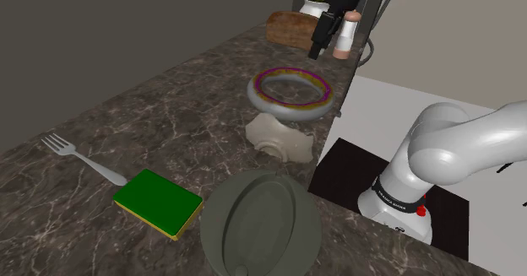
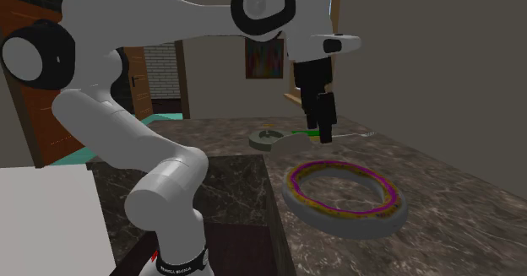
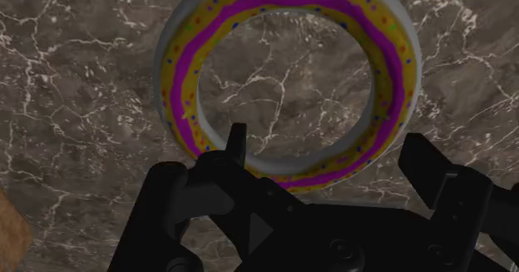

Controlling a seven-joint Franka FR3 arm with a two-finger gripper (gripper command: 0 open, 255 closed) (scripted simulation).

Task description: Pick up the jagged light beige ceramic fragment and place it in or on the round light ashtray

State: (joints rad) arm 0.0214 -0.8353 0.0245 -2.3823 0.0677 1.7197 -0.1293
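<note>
— Any writing legible on your feeds?
— I see just one spot: white lettering on the black band around the foot of the arm. It's too small for me to read.

Straight below the pincer a ring lies on the counter, bare stone showing inside and around it, a shaker and a loaf stand near the pincer but lower, and farther off past the ring lie a shard and an ashtray.
</note>
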